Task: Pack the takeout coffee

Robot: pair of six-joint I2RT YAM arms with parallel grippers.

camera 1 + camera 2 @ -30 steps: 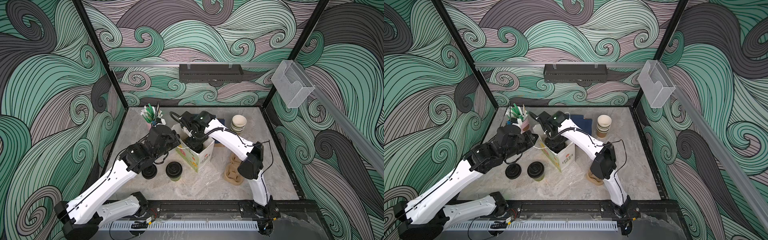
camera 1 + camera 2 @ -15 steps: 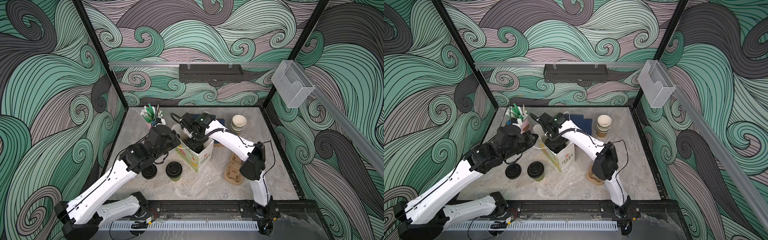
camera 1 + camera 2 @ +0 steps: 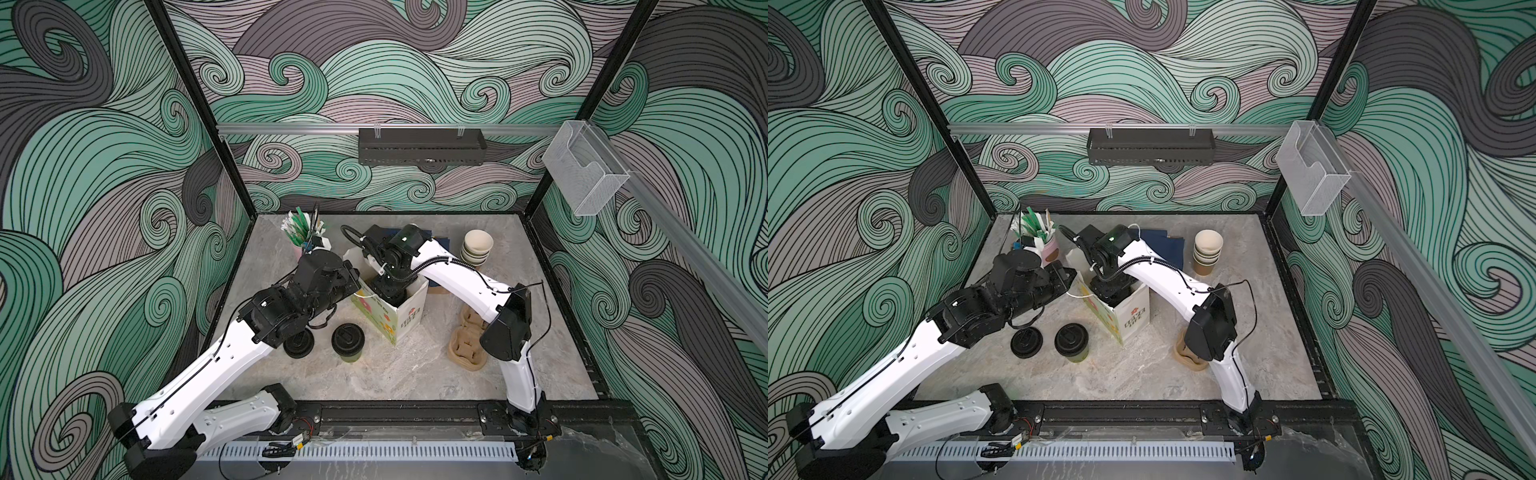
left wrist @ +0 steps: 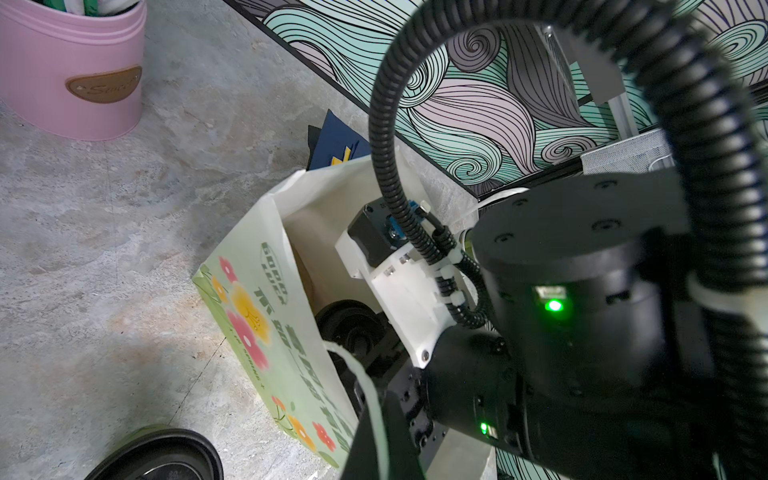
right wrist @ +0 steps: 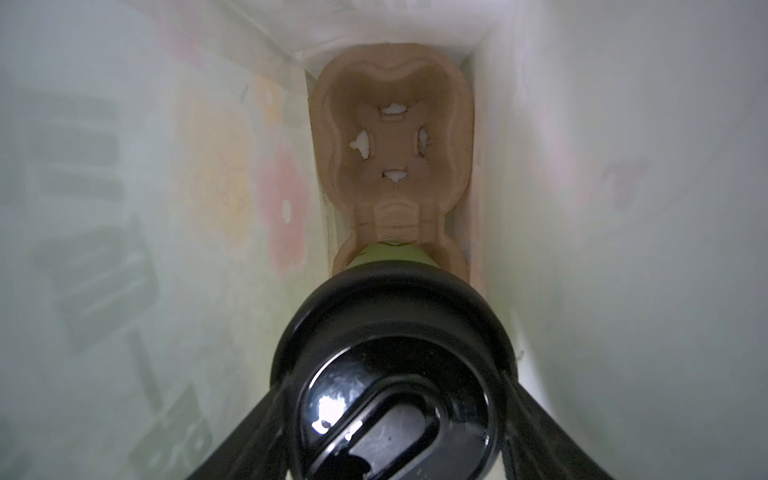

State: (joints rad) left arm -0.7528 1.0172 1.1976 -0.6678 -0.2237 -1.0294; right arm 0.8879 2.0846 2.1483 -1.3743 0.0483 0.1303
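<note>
Hardly anything has shifted over the last second: both arms sit almost exactly where they were. And the right pincer (image 5: 395, 386) is down inside the paper bag (image 3: 392, 318), its fingers (image 5: 540, 428) spread wide to either side of the black lid of one takeout cup (image 5: 390, 316), not yet clamped on it. Directly under the pincer, that cup's green side sits in the near pocket of a brown pulp carrier (image 5: 395, 83) on the bag's floor. The far pocket, beyond the pincer, shows its cut-out bottom.

Over at the bag's rim, the left pincer (image 3: 354, 279) is closed tight, with the bag's white handle cord (image 4: 359, 374) nipped in it. The second takeout cup (image 3: 348, 343) stands upright on the table (image 3: 374, 382) outside the bag. It is near the left pincer, on its front-edge side, just beside a loose black lid (image 3: 298, 345).
</note>
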